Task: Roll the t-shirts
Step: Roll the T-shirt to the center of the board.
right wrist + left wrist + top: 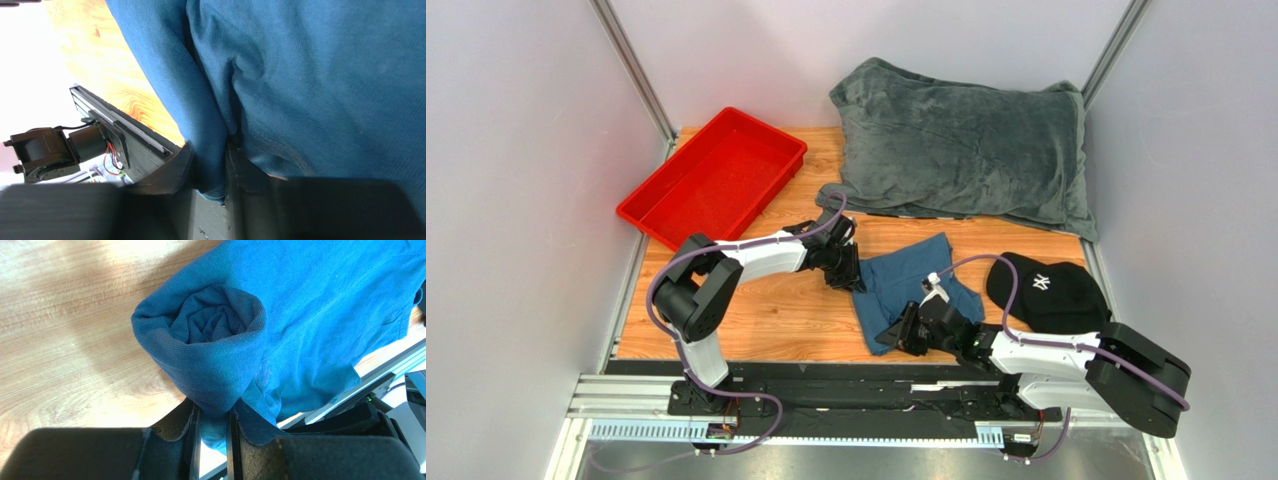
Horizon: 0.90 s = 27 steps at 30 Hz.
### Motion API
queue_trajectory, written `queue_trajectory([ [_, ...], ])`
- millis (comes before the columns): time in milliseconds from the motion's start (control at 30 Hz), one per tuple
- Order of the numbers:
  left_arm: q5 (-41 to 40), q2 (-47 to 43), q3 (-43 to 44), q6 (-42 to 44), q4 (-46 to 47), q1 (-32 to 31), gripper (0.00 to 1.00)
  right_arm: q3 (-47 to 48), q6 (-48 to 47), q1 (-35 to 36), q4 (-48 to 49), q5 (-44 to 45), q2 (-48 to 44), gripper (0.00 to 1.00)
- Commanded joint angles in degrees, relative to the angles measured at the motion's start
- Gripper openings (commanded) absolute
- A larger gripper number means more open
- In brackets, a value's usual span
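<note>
A dark teal-blue t-shirt [914, 283] lies on the wooden table in the top view, between the two arms. Its left side is wound into a roll. The left wrist view looks into the roll's spiral end [215, 320]. My left gripper [846, 268] is shut on a fold of the t-shirt [212, 412] at the roll's far end. My right gripper [906, 333] is part open around the rolled edge of the t-shirt [210, 150] at its near end, by the table's front edge.
A red tray [716, 175] sits at the back left. A large fuzzy grey pillow [966, 145] covers the back right. A black cap [1046, 290] lies just right of the t-shirt. The metal rail [826, 385] runs along the near edge.
</note>
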Motion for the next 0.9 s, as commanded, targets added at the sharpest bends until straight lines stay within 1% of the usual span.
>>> queue_trajectory([
  [0,-5.64,-0.48,0.41,0.48,-5.33,0.29,0.13,-1.59,-0.88,2.27,-6.79,-0.14,-1.00,0.41],
  [67,-6.25,-0.66,0.76,0.04,-6.30,0.11,0.13,-0.54,-1.94,3.40,-10.48,3.71,-3.72,0.46],
  [100,-6.25,-0.83,0.68,-0.05,-6.91,0.02,0.13,1.38,-3.25,4.02,-15.89,4.94,-4.95,0.48],
  [167,-6.69,-1.10,0.85,-0.23,-7.88,-0.24,0.13,3.67,-4.49,5.78,-21.46,9.25,-8.98,0.52],
  [200,-6.87,-1.01,0.77,-0.23,-8.23,-0.24,0.13,6.03,-5.01,6.48,-27.49,10.91,-10.31,0.52],
  [233,-6.87,-1.01,0.85,-0.31,-8.41,-0.24,0.13,7.45,-5.98,7.27,-30.42,14.76,-11.80,0.52],
  [300,-6.69,-0.92,0.76,-0.40,-8.76,-0.33,0.13,10.35,-6.77,9.65,-38.05,18.65,-14.88,0.52],
  [333,-6.61,-0.92,0.76,-0.58,-8.85,-0.33,0.13,13.41,-8.08,10.61,-39.83,22.32,-15.42,0.52],
  [367,-6.34,-0.83,0.85,-0.58,-9.03,-0.50,0.13,14.92,-8.62,12.53,-41.51,24.10,-15.51,0.53],
  [400,-6.25,-0.75,0.85,-0.58,-9.11,-0.59,0.13,16.85,-9.41,13.34,-44.39,25.77,-14.46,0.53],
  [467,-6.25,-0.66,1.20,-0.40,-9.73,-0.85,0.13,22.56,-12.47,15.53,-47.13,30.43,-11.75,0.54],
  [500,-6.34,-0.57,1.38,-0.40,-9.99,-1.03,0.13,24.49,-13.45,16.33,-49.58,32.36,-8.42,0.54],
  [533,-6.17,-0.66,1.47,-0.40,-10.17,-1.03,0.13,28.51,-14.85,16.86,-50.13,35.07,-5.95,0.54],
  [567,-6.08,-0.66,1.55,-0.49,-10.69,-1.03,0.13,30.56,-17.65,17.64,-50.66,35.88,-3.58,0.53],
  [600,-6.08,-0.66,1.47,-0.58,-10.96,-1.21,0.13,32.75,-18.46,18.35,-52.75,37.20,1.75,0.53],
  [633,-5.99,-0.66,1.55,-0.49,-11.14,-1.21,0.13,35.38,-19.34,19.22,-54.08,40.78,4.59,0.53],
  [667,-6.16,-0.66,1.73,-0.49,-11.92,-1.12,0.13,39.93,-20.22,20.45,-55.57,42.38,7.14,0.55],
  [700,-6.34,-0.74,1.82,-0.40,-12.36,-1.12,0.13,42.59,-20.40,20.64,-59.07,43.88,10.47,0.55],
  [733,-6.17,-0.75,2.08,-0.40,-12.63,-1.12,0.13,44.79,-20.40,20.81,-60.67,46.67,15.55,0.56],
  [767,-6.08,-0.66,2.17,-0.32,-13.33,-1.21,0.13,48.90,-20.40,21.08,-62.07,47.83,18.21,0.56],
  [800,-5.99,-0.48,2.17,-0.31,-13.68,-1.30,0.13,50.69,-21.27,21.25,-64.00,48.72,20.33,0.56],
  [833,-5.82,-0.48,2.52,-0.14,-14.03,-1.30,0.13,52.01,-21.71,21.78,-64.46,50.99,23.83,0.56],
  [867,-5.90,-0.48,2.61,0.03,-14.82,-1.21,0.13,53.33,-22.41,22.83,-64.72,51.97,25.17,0.56],
])
